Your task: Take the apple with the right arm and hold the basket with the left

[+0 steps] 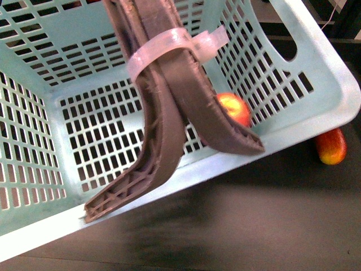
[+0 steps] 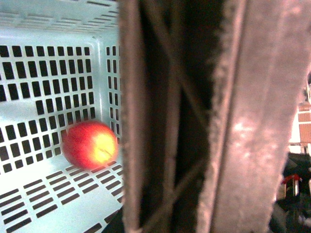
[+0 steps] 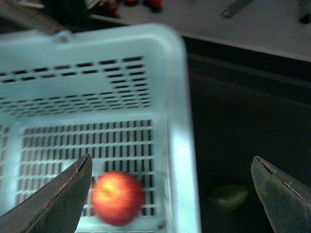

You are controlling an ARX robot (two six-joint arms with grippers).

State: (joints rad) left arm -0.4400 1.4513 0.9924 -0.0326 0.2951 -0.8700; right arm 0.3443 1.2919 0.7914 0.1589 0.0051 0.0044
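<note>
The apple was seen in the basket, ahead of the right end effector, which was spread wide, and offset toward one finger.

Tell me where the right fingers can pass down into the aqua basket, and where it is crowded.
Free: the slotted floor of the light aqua plastic basket left of the brown-grey handles, and the dark table before its near rim. Crowded: the corner where the round red apple lies, partly hidden by the handles.

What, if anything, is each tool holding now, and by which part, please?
Right tool: open, holding nothing. Left tool: unseen; the basket handles fill its camera, so it cannot be told.
</note>
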